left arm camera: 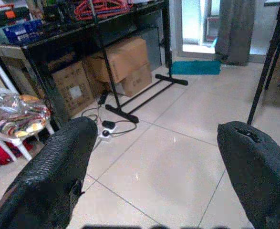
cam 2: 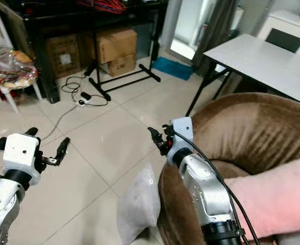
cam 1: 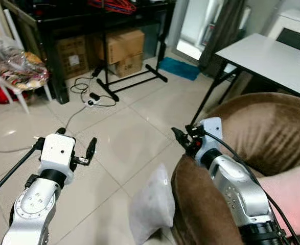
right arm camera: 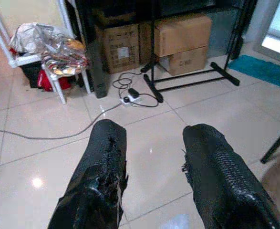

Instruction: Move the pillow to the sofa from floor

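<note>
A pillow (cam 1: pixel 151 209) stands on the tiled floor (cam 1: pixel 134 138), leaning against the sofa (cam 1: pixel 262 132) arm at its three o'clock. The left gripper (cam 1: pixel 78 145) hangs over the floor at the pillow's ten o'clock. The right gripper (cam 1: pixel 183 137) hovers above the sofa arm at the pillow's one o'clock. A table (cam 1: pixel 272 58) stands beyond the sofa, at two o'clock. At twelve o'clock, cardboard boxes (cam 1: pixel 120 48) sit under a dark shelf (cam 1: pixel 88 23), with a power strip (cam 1: pixel 91 101) and cables on the floor before them. A loaded chair (cam 1: pixel 14 71) stands at ten o'clock.
</note>
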Tool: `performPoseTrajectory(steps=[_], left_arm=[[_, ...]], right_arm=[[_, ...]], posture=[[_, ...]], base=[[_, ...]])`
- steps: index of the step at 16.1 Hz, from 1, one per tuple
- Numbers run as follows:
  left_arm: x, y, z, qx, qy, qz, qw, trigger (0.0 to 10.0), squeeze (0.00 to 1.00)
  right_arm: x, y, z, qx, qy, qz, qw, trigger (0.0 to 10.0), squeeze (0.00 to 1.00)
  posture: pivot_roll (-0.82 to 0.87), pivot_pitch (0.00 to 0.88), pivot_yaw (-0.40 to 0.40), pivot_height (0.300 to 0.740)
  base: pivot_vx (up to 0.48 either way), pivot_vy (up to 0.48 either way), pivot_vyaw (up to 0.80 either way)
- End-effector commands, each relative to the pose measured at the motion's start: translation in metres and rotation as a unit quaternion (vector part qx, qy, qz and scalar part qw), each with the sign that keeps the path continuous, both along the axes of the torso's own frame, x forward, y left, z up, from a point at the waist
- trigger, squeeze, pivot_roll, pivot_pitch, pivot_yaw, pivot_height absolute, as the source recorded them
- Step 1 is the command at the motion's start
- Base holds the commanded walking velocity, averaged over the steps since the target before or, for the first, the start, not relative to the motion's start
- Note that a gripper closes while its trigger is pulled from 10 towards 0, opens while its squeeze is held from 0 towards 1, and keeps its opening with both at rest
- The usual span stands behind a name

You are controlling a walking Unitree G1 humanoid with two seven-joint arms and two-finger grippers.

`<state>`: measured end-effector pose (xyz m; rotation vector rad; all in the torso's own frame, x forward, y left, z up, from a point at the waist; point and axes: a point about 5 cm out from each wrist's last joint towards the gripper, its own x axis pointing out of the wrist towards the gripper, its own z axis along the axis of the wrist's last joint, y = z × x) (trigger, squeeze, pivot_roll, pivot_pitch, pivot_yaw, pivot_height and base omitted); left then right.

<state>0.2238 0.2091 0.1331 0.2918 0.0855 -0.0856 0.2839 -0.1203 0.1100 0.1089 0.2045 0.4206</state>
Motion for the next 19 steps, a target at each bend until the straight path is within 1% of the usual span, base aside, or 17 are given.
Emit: performPoseTrajectory(steps=[1,5,6,7,8,9,12,14,18,19], left_arm=[[0.001,-0.002,0.001,0.003,-0.008,0.008,1.000,10.0,0.00],[0.006,0.002,0.005,0.004,-0.034,0.049,0.998,10.0,0.00],[0.007,0.004,0.006,0.004,-0.043,0.063,0.997,10.0,0.00],[0.008,0.005,0.007,0.002,-0.052,0.076,0.996,10.0,0.00],[0.008,0.005,0.007,0.004,-0.056,0.080,0.995,10.0,0.00],[0.007,0.005,0.007,0.005,-0.058,0.080,0.995,10.0,0.00],[0.007,0.004,0.008,0.003,-0.062,0.075,0.995,10.0,0.00],[0.007,0.001,0.009,-0.008,-0.065,0.063,0.996,10.0,0.00],[0.006,-0.001,0.010,-0.019,-0.066,0.052,0.996,10.0,0.00],[0.006,-0.001,0.010,-0.021,-0.066,0.051,0.996,10.0,0.00]], right_arm=[[0.000,-0.009,0.001,-0.009,-0.008,-0.016,1.000,10.0,0.00],[0.002,-0.015,-0.002,-0.005,-0.003,-0.051,0.999,10.0,0.00],[0.002,-0.017,-0.003,0.007,0.001,-0.068,0.998,10.0,0.00],[0.000,-0.020,-0.006,0.015,0.006,-0.082,0.997,10.0,0.00],[-0.004,-0.021,-0.010,0.011,0.007,-0.083,0.996,10.0,0.00],[-0.006,-0.022,-0.012,0.007,0.006,-0.087,0.996,10.0,0.00],[-0.006,-0.021,-0.011,0.007,-0.003,-0.086,0.996,10.0,0.00],[-0.005,-0.019,-0.009,-0.001,-0.017,-0.073,0.997,10.0,0.00],[-0.002,-0.017,-0.008,0.002,-0.020,-0.060,0.998,10.0,0.00],[-0.002,-0.017,-0.009,-0.009,-0.019,-0.057,0.998,10.0,0.00]], posture=[[0.05,0.000,-0.088,0.710],[0.05,0.000,-0.089,0.680],[0.05,0.000,-0.088,0.670],[0.05,0.000,-0.089,0.660],[0.04,0.000,-0.088,0.650],[0.04,0.000,-0.089,0.640],[0.04,0.000,-0.086,0.610],[0.04,0.000,-0.086,0.590],[0.05,0.000,-0.090,0.590],[0.05,0.000,-0.092,0.590]], base=[[0.000,0.000,0.00],[0.000,0.000,0.00],[0.000,0.000,0.00],[0.000,0.000,0.00],[0.000,0.000,0.00],[0.000,0.000,0.00],[0.000,0.000,0.00],[0.000,0.000,0.00],[0.000,0.000,0.00],[0.247,0.000,0.00]])
